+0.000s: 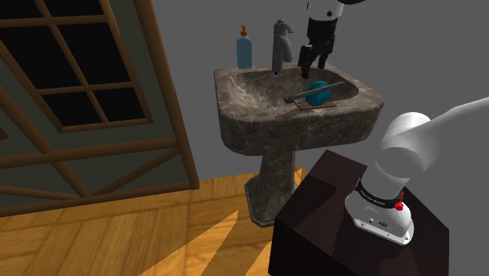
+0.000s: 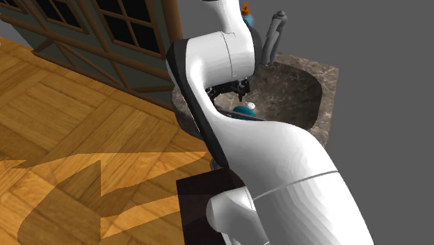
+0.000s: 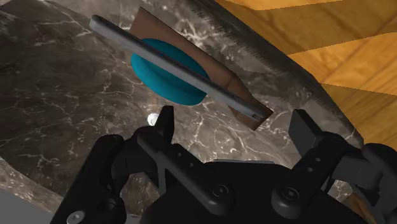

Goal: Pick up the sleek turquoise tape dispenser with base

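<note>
Two black fingers of the gripper (image 1: 311,61) are standing wide apart, clasping nothing, hovering over the dark marble sink (image 1: 235,78), where the turquoise tape dispenser (image 1: 317,92) is lying on its brown base in the basin, at six o'clock from them in the shoulder view.

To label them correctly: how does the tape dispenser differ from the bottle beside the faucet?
The tape dispenser sits down in the sink; the bottle stands upright on its rim. The dispenser is a turquoise disc on a brown base; the bottle is blue with an orange top. Both are bluish.
</note>
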### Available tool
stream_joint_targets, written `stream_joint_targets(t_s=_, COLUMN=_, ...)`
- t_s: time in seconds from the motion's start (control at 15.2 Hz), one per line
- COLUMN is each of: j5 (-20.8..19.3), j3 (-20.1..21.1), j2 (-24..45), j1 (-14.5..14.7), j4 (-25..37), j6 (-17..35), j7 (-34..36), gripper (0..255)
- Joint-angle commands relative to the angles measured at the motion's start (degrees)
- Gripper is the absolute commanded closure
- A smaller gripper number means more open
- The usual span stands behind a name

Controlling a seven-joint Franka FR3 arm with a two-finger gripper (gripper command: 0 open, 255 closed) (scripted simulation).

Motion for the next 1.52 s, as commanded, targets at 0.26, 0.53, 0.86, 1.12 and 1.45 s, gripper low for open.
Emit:
stream_joint_targets(t_s=0.26, j5=-7.86, j3=-13.02, j2=4.14, j1=12.29, j4=-0.41, j6=-2.26, j7=-41.34, gripper=0)
stream_joint_targets(t_s=0.53, j5=-10.55, j3=-16.59, j2=5.48, j1=15.64, j4=-1.87, j6=-1.16, j7=-52.82, gripper=0)
stream_joint_targets(t_s=0.86, j5=-11.12, j3=-17.24, j2=5.04, j1=15.43, j4=-6.40, j6=2.90, j7=-52.23, gripper=0)
stream_joint_targets(t_s=1.12, j5=-11.10, j3=-17.22, j2=5.09, j1=15.45, j4=-6.34, j6=2.89, j7=-52.21, gripper=255)
stream_joint_targets(t_s=1.45, j5=-11.09, j3=-17.20, j2=5.06, j1=15.45, j4=-6.32, j6=2.84, j7=-52.20, gripper=255)
